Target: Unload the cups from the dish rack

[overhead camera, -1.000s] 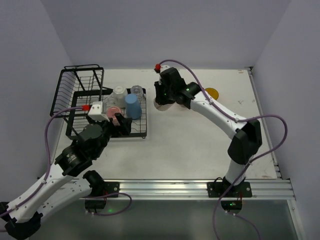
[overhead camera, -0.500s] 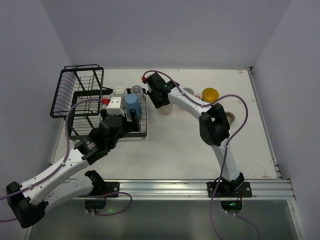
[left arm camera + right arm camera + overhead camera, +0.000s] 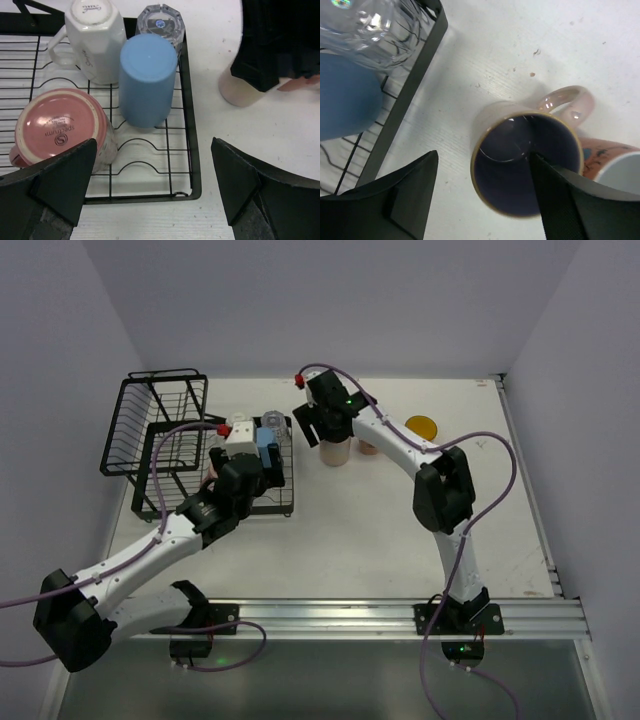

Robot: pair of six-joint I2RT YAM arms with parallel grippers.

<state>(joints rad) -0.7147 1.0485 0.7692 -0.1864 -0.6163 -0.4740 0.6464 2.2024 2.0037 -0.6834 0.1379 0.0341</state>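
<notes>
Between pale walls, the white table bears the dish rack; left tool and right tool gape.

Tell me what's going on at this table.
Two robot arms are unloading cups from a black dish rack. The right gripper is at a beige mug standing upright on the table just beside the rack. Its fingers are open, so the mug is not gripped. A second mug sits next to it. The left gripper hovers open over the rack's tray, holding nothing. Four cups are still there, all upside down: a pink mug, a blue cup, a white mug and a clear glass.
</notes>
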